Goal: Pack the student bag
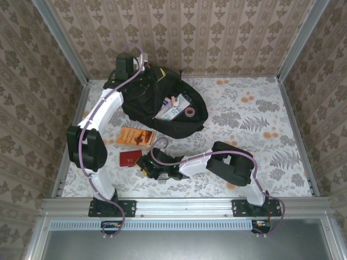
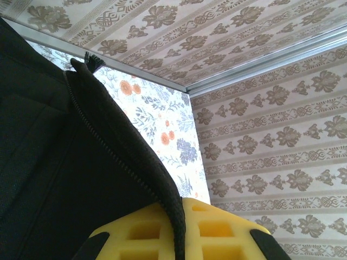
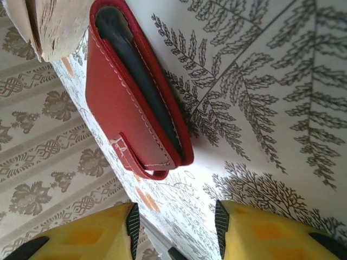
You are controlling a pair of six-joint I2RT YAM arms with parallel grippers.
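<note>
Overhead, the student bag (image 1: 162, 105) is lying open toward the far left of the floral table (image 1: 255, 130), with small items showing inside. The left gripper (image 2: 180, 230) is pinching the bag's zippered rim between closed jaws. The right gripper (image 3: 176, 230) is pointing, jaws apart, at a red wallet (image 3: 127, 103) just ahead, gripping nothing.
</note>
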